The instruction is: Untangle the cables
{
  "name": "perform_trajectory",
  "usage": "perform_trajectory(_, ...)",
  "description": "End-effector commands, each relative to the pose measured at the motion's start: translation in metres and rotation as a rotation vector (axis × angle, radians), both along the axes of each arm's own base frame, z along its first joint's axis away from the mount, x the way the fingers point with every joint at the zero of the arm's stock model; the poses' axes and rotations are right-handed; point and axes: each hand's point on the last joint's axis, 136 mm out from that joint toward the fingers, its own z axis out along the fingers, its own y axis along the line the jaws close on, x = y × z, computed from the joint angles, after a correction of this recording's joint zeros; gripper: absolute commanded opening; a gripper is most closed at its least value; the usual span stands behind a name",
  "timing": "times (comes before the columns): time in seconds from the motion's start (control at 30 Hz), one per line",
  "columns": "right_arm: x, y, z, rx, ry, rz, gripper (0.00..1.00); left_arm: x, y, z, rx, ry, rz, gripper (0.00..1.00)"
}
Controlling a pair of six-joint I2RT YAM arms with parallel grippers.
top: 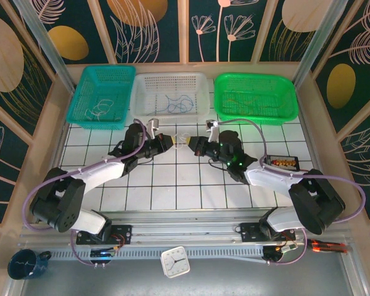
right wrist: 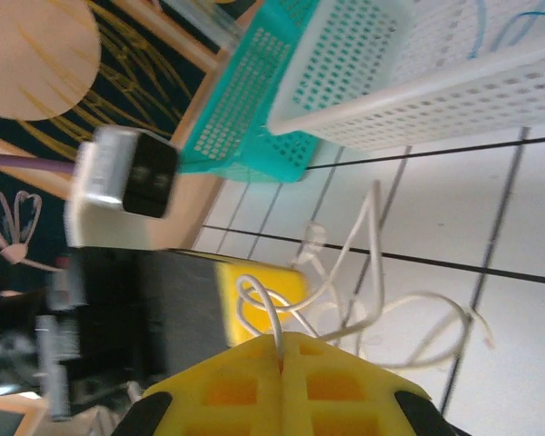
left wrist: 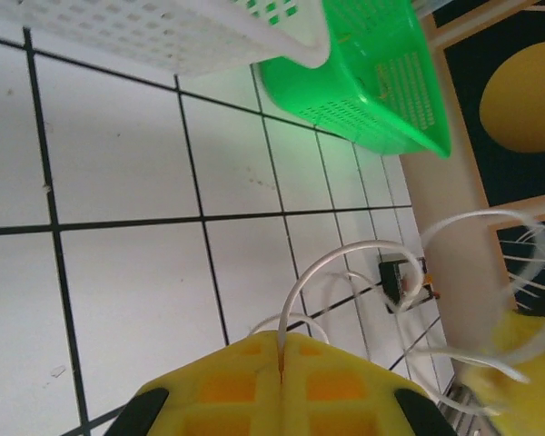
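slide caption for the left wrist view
Left gripper, jaws shut on a whitish cable looping over the tiled table, green basket beyond.

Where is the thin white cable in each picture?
Top external: thin white cable mid-table, just below the white perforated plastic basket.
Left wrist: loops up right of centre, bottom half.
Right wrist: curls across the lower middle.
Shared landmark: that white basket, in the upper part of every view.

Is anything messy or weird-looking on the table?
Yes. A whitish cable hangs in tangled loops over the tiles. The left gripper and the right gripper are both shut on it. It looks odd because it is a knotty jumble in mid-air, outside every basket. A small clock also lies askew by the arm bases.
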Motion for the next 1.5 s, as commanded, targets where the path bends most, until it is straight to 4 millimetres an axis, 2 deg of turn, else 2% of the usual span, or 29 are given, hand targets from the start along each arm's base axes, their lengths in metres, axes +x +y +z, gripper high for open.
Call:
perform_trajectory(0.0, 0.014, -0.028, -0.013, 0.006, 0.012, -0.108, 0.0, 0.003, -0.002, 0.045, -0.009, -0.104, -0.013, 0.0)
perform_trajectory(0.13, 0.022, -0.055, -0.042, -0.015, 0.074, -0.2, 0.0, 0.0, -0.003, 0.075, -0.006, -0.161, -0.044, 0.0)
perform_trajectory(0.2, 0.023, -0.063, -0.053, -0.027, 0.104, -0.225, 0.0, -0.002, -0.004, 0.09, -0.018, -0.189, -0.056, 0.0)
perform_trajectory(0.37, 0.021, -0.061, -0.066, -0.029, 0.138, -0.215, 0.0, -0.009, -0.014, 0.128, -0.1, -0.246, -0.119, 0.0)
perform_trajectory(0.47, 0.02, -0.059, -0.066, -0.025, 0.139, -0.205, 0.0, -0.012, -0.018, 0.142, -0.13, -0.263, -0.148, 0.0)
perform_trajectory(0.6, 0.021, -0.056, -0.06, -0.018, 0.127, -0.192, 0.0, -0.012, -0.018, 0.144, -0.127, -0.269, -0.15, 0.0)
perform_trajectory(0.77, 0.024, -0.052, -0.051, -0.016, 0.116, -0.182, 0.0, -0.014, -0.018, 0.137, -0.128, -0.253, -0.154, 0.0)
perform_trajectory(0.83, 0.025, -0.051, -0.05, -0.02, 0.119, -0.175, 0.07, -0.015, -0.018, 0.137, -0.141, -0.248, -0.155, 0.0)
perform_trajectory(0.97, 0.023, -0.05, -0.048, -0.022, 0.116, -0.166, 0.31, -0.016, -0.02, 0.139, -0.161, -0.237, -0.162, 0.0)
perform_trajectory(1.07, 0.022, -0.051, -0.045, -0.023, 0.113, -0.169, 0.42, -0.015, -0.02, 0.136, -0.163, -0.227, -0.16, 0.0)
perform_trajectory(1.3, 0.014, -0.055, -0.039, -0.019, 0.104, -0.175, 0.51, -0.014, -0.02, 0.135, -0.185, -0.207, -0.145, 0.0)
perform_trajectory(1.47, 0.008, -0.051, -0.011, 0.017, 0.057, -0.161, 0.52, -0.013, -0.02, 0.134, -0.208, -0.19, -0.13, 0.0)
